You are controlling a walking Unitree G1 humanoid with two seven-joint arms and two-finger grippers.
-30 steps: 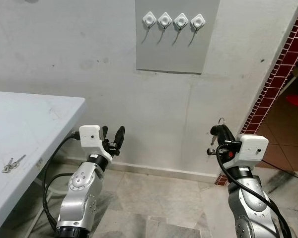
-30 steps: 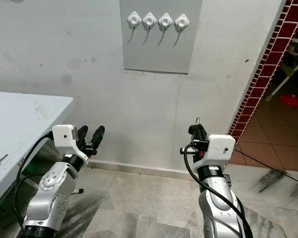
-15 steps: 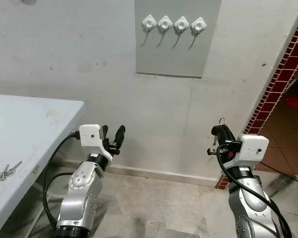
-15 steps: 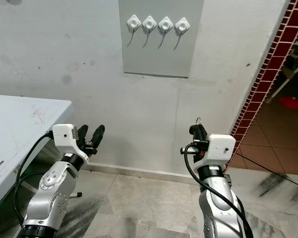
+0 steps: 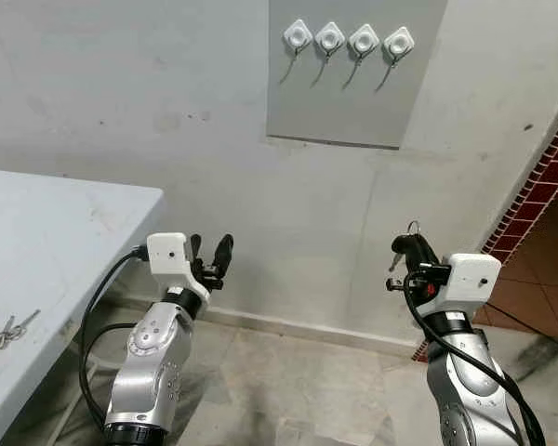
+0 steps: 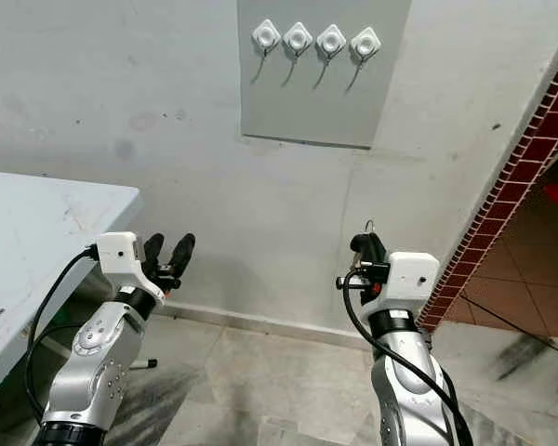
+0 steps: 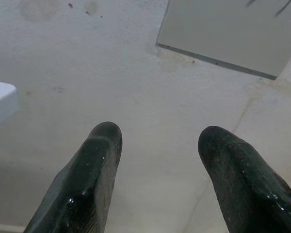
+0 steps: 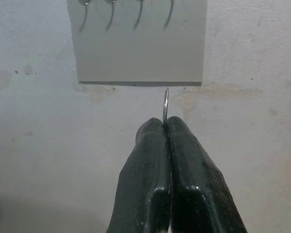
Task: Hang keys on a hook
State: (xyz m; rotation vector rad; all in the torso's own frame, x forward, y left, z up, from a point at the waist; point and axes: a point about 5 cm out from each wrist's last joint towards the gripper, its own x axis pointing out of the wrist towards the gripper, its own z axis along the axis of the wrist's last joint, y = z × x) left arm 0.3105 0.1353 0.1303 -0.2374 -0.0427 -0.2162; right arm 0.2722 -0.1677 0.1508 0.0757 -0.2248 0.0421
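R claw (image 5: 408, 245) is pinched tight on the key ring (image 8: 166, 104), thin edge poking up past the tips so it can slip over one of four hooks (image 5: 352, 44) on the grey wall panel (image 5: 353, 102) well above; L claw (image 5: 210, 253) spread, empty, w/ spare keys (image 5: 9, 329) on the surface (image 5: 56, 223).

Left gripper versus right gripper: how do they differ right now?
The left gripper has its fingers spread apart with nothing between them; the right gripper is pinched shut on a key ring, whose thin metal loop pokes above its fingertips. The left sits beside the table edge; the right sits nearer the brick-tiled corner. Both point toward the wall, below the hooks.
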